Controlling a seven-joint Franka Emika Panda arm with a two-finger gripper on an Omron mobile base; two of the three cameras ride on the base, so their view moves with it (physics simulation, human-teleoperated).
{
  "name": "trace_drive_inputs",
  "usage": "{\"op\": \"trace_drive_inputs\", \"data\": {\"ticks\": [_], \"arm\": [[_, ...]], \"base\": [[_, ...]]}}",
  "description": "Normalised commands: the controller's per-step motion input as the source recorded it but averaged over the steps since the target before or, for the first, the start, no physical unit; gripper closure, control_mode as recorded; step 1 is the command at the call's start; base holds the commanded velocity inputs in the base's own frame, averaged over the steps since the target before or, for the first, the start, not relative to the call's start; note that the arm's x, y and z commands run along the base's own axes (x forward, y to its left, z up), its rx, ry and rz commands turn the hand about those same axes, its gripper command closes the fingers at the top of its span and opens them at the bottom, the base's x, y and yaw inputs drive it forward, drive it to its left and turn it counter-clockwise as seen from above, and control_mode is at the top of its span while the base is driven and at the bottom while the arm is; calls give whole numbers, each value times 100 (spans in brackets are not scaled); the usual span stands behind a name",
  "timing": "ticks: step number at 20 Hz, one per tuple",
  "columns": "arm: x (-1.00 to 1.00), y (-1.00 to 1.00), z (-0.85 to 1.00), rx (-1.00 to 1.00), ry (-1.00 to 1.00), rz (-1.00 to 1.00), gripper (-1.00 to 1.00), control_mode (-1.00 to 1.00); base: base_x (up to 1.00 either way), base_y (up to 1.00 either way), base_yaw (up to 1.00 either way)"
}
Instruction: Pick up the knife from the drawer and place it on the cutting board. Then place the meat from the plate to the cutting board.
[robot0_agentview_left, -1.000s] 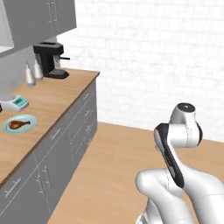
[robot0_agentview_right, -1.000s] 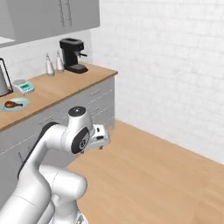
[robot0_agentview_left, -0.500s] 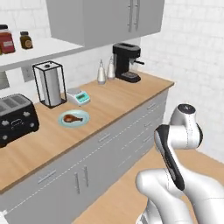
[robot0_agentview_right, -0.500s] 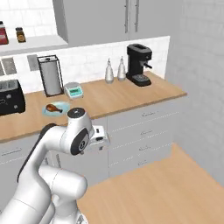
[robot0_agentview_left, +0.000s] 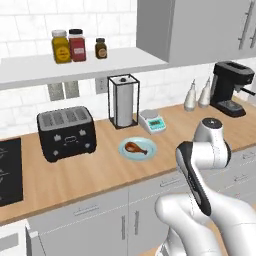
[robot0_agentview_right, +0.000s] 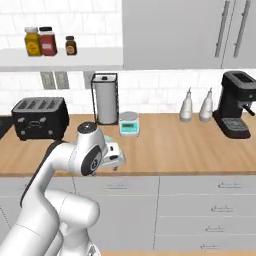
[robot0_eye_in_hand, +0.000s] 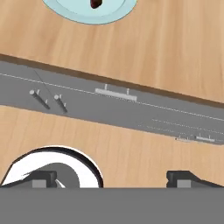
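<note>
Base swung to face counter | meat (robot0_agentview_left: 137, 147) on plate (robot0_agentview_left: 148, 154), long axis left-right | jaws spread, empty

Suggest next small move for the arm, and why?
Probably reach over to the meat: every drawer front looks closed, the end effector is open and empty, and the meat sits on the plate.

I see the plate (robot0_agentview_left: 137, 149), small, round, pale blue and translucent, lying flat on the wooden table just right of the left base view's centre. On it lies the meat (robot0_agentview_left: 135, 147), a reddish-brown drumstick on its side, well inside the rim. In my hand view, the plate's edge (robot0_eye_in_hand: 109, 16) sits at the top.
</note>
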Motion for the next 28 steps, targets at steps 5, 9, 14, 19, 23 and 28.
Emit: {"op": "trace_drive_inputs", "data": {"ticks": [5, 9, 14, 19, 23, 28], "arm": [[0, 0, 0, 0, 0, 0, -100, 100], [0, 0, 0, 0, 0, 0, -100, 100], [79, 7, 27, 0, -3, 2, -100, -100], [94, 7, 17, 0, 0, 0, -100, -100], [63, 5, -17, 0, 0, -8, -100, -100], [22, 10, -33, 1, 5, -2, -100, -100]], "base": [[36, -53, 63], [56, -35, 50], [17, -1, 5], [0, 0, 0], [0, 0, 0], [0, 0, 0]]}}
